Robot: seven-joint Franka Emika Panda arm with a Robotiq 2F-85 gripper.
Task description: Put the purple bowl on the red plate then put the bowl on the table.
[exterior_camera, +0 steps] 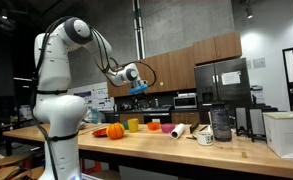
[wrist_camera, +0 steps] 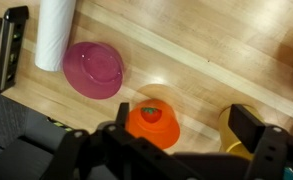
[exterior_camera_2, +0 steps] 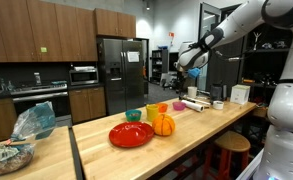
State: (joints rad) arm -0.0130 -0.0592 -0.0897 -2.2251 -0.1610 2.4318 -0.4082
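The purple bowl [wrist_camera: 93, 68] stands upright on the wooden table [wrist_camera: 206, 50], next to a white roll [wrist_camera: 56, 30]. It also shows small in both exterior views [exterior_camera: 166, 126] [exterior_camera_2: 178, 105]. The red plate [exterior_camera_2: 132, 134] lies empty near the table's other end, and is a thin sliver in an exterior view [exterior_camera: 98, 132]. My gripper [wrist_camera: 186, 125] is open and empty, high above the table [exterior_camera: 138, 78] [exterior_camera_2: 191, 57]. In the wrist view its fingers frame an orange cup [wrist_camera: 153, 122], with the bowl off to the side.
An orange pumpkin-like thing [exterior_camera_2: 163, 124] sits beside the plate. A teal cup [exterior_camera_2: 134, 115], a yellow-green cup [wrist_camera: 236, 125] and the orange cup stand in a row. A mug [exterior_camera: 206, 137], a dark jar [exterior_camera: 221, 122] and a white box [exterior_camera: 286, 133] stand further along.
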